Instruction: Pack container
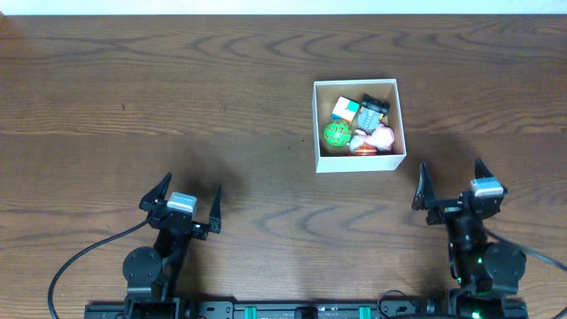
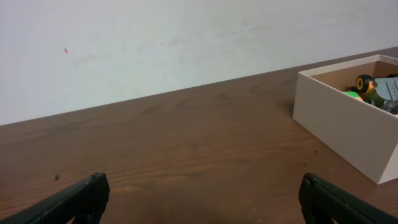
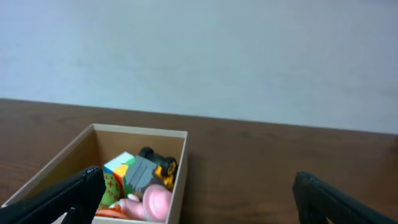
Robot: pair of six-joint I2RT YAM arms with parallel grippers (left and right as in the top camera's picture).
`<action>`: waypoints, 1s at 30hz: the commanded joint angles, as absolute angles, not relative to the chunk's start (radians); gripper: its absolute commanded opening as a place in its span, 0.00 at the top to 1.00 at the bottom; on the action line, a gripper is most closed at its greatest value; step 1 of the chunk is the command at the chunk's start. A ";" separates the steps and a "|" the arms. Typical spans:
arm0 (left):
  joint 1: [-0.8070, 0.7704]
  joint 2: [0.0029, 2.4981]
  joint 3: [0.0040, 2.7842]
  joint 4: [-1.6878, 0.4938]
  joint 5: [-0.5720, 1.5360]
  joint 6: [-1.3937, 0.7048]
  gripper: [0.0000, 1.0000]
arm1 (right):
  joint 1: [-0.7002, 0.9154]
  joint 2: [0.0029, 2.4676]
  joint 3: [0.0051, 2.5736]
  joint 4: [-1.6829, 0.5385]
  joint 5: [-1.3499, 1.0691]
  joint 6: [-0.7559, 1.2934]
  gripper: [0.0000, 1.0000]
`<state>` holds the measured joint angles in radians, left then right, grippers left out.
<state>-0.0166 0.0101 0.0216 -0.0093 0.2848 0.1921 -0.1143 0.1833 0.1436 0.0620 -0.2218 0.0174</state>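
the container (image 1: 361,162) sits on the brown wooden table (image 1: 133,89), at about 1 o'clock from the middle of the overhead view. it stands flat with its open top upward, and its white walls frame a brown inside. small toys fill it. a green ball (image 1: 337,134) lies at 8 o'clock inside the box and a pink toy (image 1: 383,135) at 4 o'clock. a many-coloured cube (image 1: 345,109) is at 11 o'clock, and a grey vehicle with yellow wheels (image 1: 373,107) is at 1 o'clock, just beside the cube. a small orange-red piece shows between the ball and the pink toy against the near wall; what it is cannot be told.

the left gripper (image 1: 193,184) hangs at 7 o'clock of the view, well apart from the box, which lies at its 2 o'clock. its two fingers (image 2: 68,200) are spread wide with only bare table between them. in the left wrist view the box shows at 3 o'clock, one corner toward the camera.

the right gripper (image 1: 450,167) is at 4 o'clock of the overhead view, near the box but not touching it; the box lies at its 11 o'clock. its jaws are also spread wide and grip nothing. in the right wrist view the box sits at 8 o'clock, partly behind the left-hand finger.

both claws point toward 12 o'clock, at the pale wall (image 3: 199,56) beyond the far table edge.
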 commanded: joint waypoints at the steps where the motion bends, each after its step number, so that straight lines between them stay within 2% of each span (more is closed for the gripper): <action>1: -0.012 0.004 0.004 -0.045 0.295 0.209 0.02 | -0.103 0.129 0.112 0.063 -0.249 0.033 0.01; 12: -0.012 0.004 0.004 -0.045 0.295 0.209 0.02 | -0.103 0.004 0.028 0.065 -0.274 0.048 0.01; 30: -0.012 0.004 0.004 -0.045 0.295 0.209 0.02 | -0.104 0.005 0.005 -0.050 -0.276 0.037 0.01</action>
